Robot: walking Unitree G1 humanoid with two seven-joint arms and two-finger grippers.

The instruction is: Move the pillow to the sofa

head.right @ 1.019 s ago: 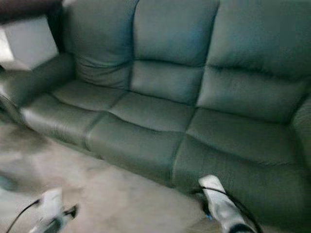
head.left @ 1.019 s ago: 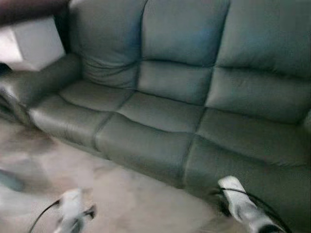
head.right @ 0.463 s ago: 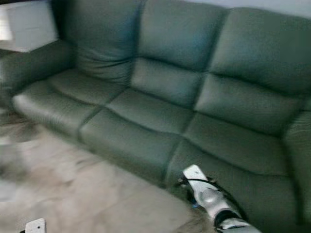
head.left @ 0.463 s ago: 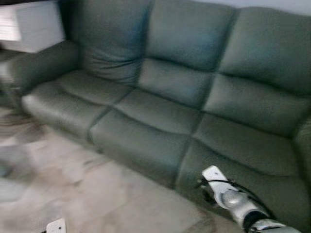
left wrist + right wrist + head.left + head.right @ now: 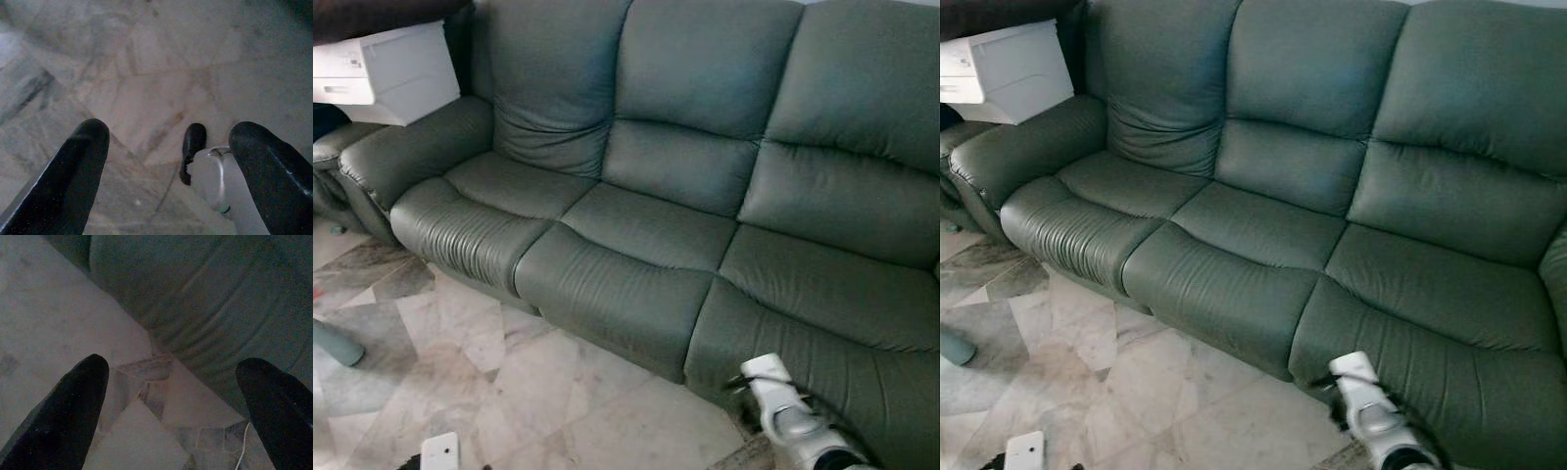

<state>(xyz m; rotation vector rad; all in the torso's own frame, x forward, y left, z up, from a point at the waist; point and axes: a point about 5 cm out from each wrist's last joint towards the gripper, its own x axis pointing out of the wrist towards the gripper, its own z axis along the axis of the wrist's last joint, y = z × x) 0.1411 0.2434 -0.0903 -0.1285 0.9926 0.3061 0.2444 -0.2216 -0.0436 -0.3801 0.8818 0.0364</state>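
Note:
A dark green leather sofa (image 5: pixel 646 225) with three seats stretches across the view right in front of me. My right arm (image 5: pixel 785 419) hangs low at the bottom right, close to the front of the sofa's right seat. In the right wrist view the right gripper (image 5: pixel 171 404) is open, nothing between its fingers, over marble floor beside the sofa's front (image 5: pixel 205 313). My left arm (image 5: pixel 440 452) hangs at the bottom left over the floor. The left gripper (image 5: pixel 168 164) is open too and holds nothing.
A white cabinet (image 5: pixel 386 69) stands behind the sofa's left armrest (image 5: pixel 411 152). Marble floor (image 5: pixel 460 362) runs along the sofa's front. A teal object (image 5: pixel 333 343) lies on the floor at the far left. A white and black part (image 5: pixel 208 169) shows below the left gripper.
The camera has swung and steadied, so the blur is gone and the sofa sits a little differently in the picture. My left arm shows lower than one second ago.

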